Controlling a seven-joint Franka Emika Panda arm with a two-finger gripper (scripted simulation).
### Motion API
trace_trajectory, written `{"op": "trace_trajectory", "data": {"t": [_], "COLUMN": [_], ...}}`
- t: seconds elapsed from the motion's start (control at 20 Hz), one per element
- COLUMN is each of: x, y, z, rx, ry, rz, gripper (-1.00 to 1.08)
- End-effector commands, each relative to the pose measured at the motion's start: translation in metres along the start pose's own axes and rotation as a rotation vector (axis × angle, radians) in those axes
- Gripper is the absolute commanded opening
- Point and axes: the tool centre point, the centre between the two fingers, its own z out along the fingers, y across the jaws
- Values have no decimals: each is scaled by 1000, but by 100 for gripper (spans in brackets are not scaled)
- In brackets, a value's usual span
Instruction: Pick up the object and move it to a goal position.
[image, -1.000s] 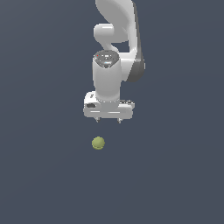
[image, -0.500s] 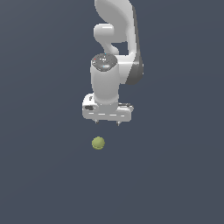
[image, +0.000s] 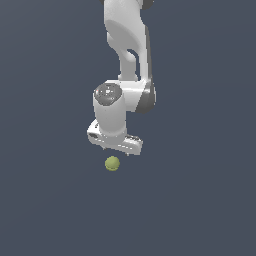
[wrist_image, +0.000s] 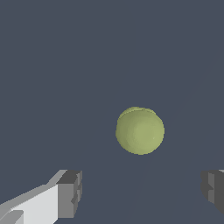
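Note:
The object, a small yellow-green ball (image: 112, 163), rests on the dark grey floor. My white gripper (image: 116, 151) hangs just above it, pointing down, not touching it. In the wrist view the ball (wrist_image: 140, 130) shows whole, lying ahead of the two grey fingertips (wrist_image: 70, 194). The gripper (wrist_image: 142, 192) is open, its jaws spread far wider than the ball, and there is nothing between them.
Plain dark grey floor (image: 200, 200) stretches out on every side of the ball. The white arm (image: 127, 45) rises from the hand to the top edge of the exterior view.
The hand has come down toward the ball, shifted slightly to the exterior view's left and turned a little. The ball has stayed in place.

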Motion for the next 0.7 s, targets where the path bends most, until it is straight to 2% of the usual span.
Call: {"op": "trace_trajectory", "data": {"t": [0.0,0.35,0.65], "x": [8,20,21], "y": [6,16,18], "z": [12,34,37], "rx": [-1,-5,-6], "ry": [-5,-13,-15], "rz": [52,136,145], "gripper": [100,100,100]}}
